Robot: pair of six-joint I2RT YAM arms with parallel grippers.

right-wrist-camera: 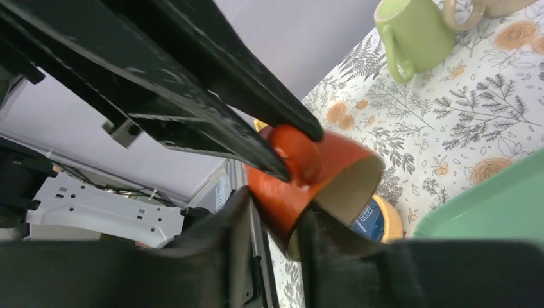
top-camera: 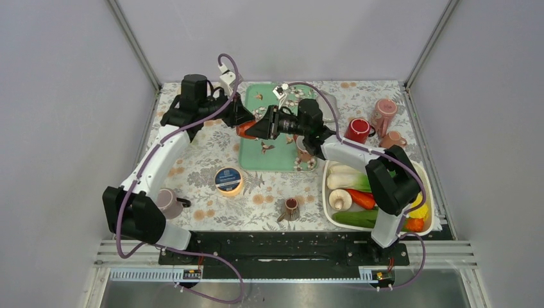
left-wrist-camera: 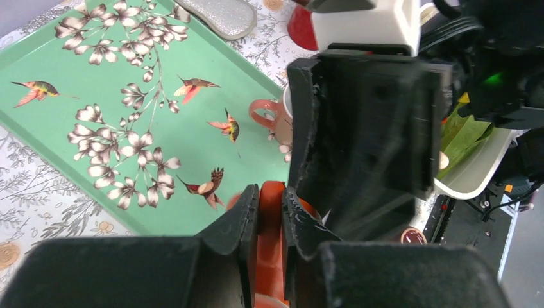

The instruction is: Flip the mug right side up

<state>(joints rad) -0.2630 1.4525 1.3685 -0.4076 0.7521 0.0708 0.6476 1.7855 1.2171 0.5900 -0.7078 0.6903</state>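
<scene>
Floral tablecloth [top-camera: 212, 151], green tray [top-camera: 256, 157] below, orange mug [right-wrist-camera: 282, 192] aloft, left jaws pinching it and right jaws closing on it, red mug [top-camera: 357, 130] nearby

orange mug [right-wrist-camera: 321, 173] tilted in mid-air; right gripper [right-wrist-camera: 272, 218] is closing on its wall, left gripper [right-wrist-camera: 295, 154] clamps its handle. green mug [right-wrist-camera: 410, 32] sits on the floral cloth [right-wrist-camera: 462, 115] behind.
</scene>
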